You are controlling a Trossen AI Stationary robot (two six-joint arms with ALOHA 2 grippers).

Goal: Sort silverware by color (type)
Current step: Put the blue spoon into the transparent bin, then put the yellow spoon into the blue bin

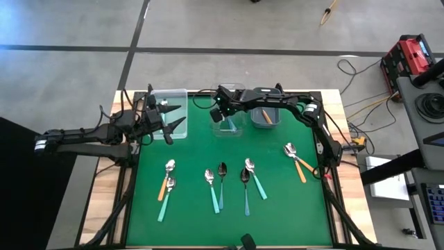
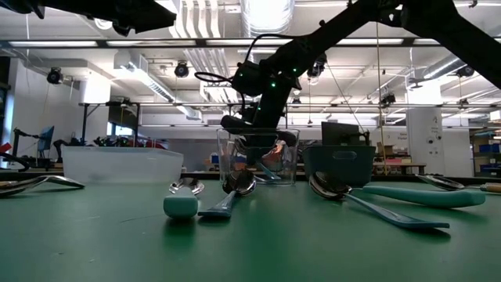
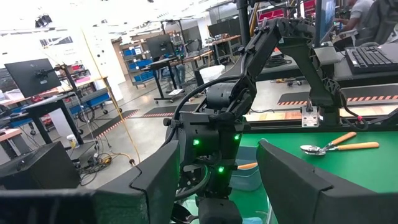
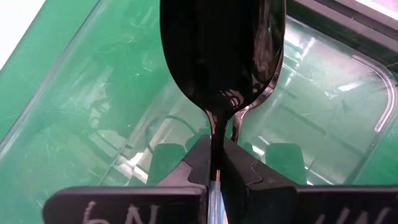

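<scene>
Several spoons lie flat on the green mat (image 1: 277, 208): orange-handled (image 1: 165, 182), mint-handled (image 1: 212, 189), blue-handled with dark bowls (image 1: 245, 191), and an orange pair (image 1: 297, 161) at the right. My right gripper (image 4: 214, 146) is shut on a dark-bowled spoon (image 4: 221, 56) over the middle clear bin (image 1: 232, 127). My left gripper (image 1: 168, 121) stands open and level above the left clear bin (image 1: 173, 101), nothing between its fingers (image 3: 161, 180). My right gripper pinches the dark spoon at its neck (image 4: 214, 127), just behind the bowl, between its two fingers. The fingers lie across the spoon, slanting down from the table's right side. The bowl sticks out past the fingertips inside the clear bin (image 4: 323, 93); whether it touches the bin, I cannot tell.
A grey bin (image 1: 270, 118) right of the middle bin holds an orange-handled spoon (image 1: 266, 117). The three bins stand in a row along the mat's far edge. Cables and equipment lie on the floor beyond the table's right side.
</scene>
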